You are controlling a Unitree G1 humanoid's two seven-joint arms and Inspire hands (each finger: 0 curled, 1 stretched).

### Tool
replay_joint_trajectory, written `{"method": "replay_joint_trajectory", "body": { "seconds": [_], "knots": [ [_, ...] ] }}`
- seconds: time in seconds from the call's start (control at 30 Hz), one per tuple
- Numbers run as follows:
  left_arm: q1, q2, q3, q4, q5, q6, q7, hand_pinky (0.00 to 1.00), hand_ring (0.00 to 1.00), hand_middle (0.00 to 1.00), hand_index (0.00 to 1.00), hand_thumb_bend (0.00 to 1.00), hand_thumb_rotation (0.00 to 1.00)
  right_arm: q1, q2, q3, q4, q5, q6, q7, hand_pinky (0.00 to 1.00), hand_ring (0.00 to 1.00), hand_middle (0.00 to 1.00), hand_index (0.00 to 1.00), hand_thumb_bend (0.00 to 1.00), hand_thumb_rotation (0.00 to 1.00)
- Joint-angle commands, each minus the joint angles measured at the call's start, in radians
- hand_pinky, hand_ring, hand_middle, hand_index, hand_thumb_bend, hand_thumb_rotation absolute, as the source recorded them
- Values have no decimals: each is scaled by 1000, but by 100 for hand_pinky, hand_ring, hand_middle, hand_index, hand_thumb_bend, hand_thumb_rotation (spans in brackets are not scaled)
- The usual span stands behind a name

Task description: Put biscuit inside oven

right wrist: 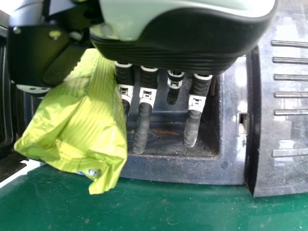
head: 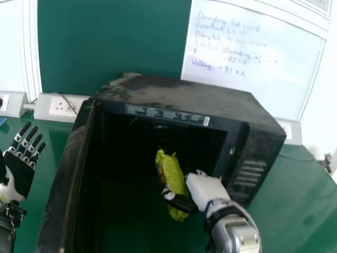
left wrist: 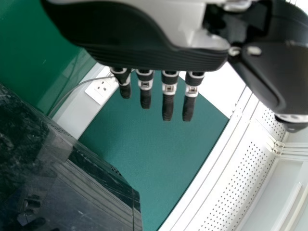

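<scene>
While the right forearm slanted up and inward from the bottom edge of the head view, its hand, the right hand, lay before the opening of the black oven, back uppermost. Its thumb crossed the near part of the green biscuit packet, clamping it against the fingers. In the right wrist view, the fingers ran fairly straight, pointing towards the oven's cavity, with the packet lodged on the thumb side. The packet stood steeply tilted at the opening; whether its far end was past the oven's front edge could not be told. The oven door was swung wide on the left. Left of it, over the green table, the left hand was held palm up, its fingers extended and slightly spread, holding nothing.
</scene>
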Motion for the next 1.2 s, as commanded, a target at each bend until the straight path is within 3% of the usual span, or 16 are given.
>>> {"method": "replay_joint_trajectory", "body": {
  "seconds": [0.0, 0.4, 0.5, 0.83, 0.9, 1.03, 1.1, 1.17],
  "knots": [
    [-2, 6, 5, 2, 6, -9, -9, 100, 98, 92, 90, 100, 38, -41, -4, 3, 21, -1, 11, -18, 54, 52, 52, 46, 53, 0],
    [1, 3, 2, 3, 8, -15, -16, 100, 95, 90, 89, 100, 38, -157, -2, 24, 129, 1, 45, -47, 60, 56, 53, 46, 53, 0],
    [0, 1, 2, 1, 7, -18, -13, 100, 94, 89, 88, 100, 38, -177, -8, 28, 154, 9, 49, -68, 51, 51, 49, 49, 53, 0],
    [-1, 2, 0, -3, 0, -17, -15, 100, 93, 88, 87, 100, 38, -251, -35, 44, 246, 52, 61, -104, 47, 51, 49, 49, 53, 0],
    [0, 2, -1, -4, 2, -18, -17, 100, 92, 87, 87, 99, 38, -266, -38, 46, 265, 67, 63, -116, 38, 43, 43, 52, 53, 0],
    [0, -1, -3, -11, 5, -18, -10, 100, 91, 86, 86, 98, 39, -289, -39, 54, 295, 92, 71, -149, 25, 33, 47, 49, 53, 0],
    [2, -1, -2, -13, 0, -16, -9, 100, 90, 85, 86, 98, 39, -294, -45, 61, 303, 102, 69, -175, 30, 37, 45, 51, 52, 0],
    [3, 0, -2, -17, 2, -15, -6, 100, 90, 85, 86, 98, 39, -301, -50, 69, 315, 107, 70, -194, 46, 48, 46, 51, 53, 0]
  ]
}}
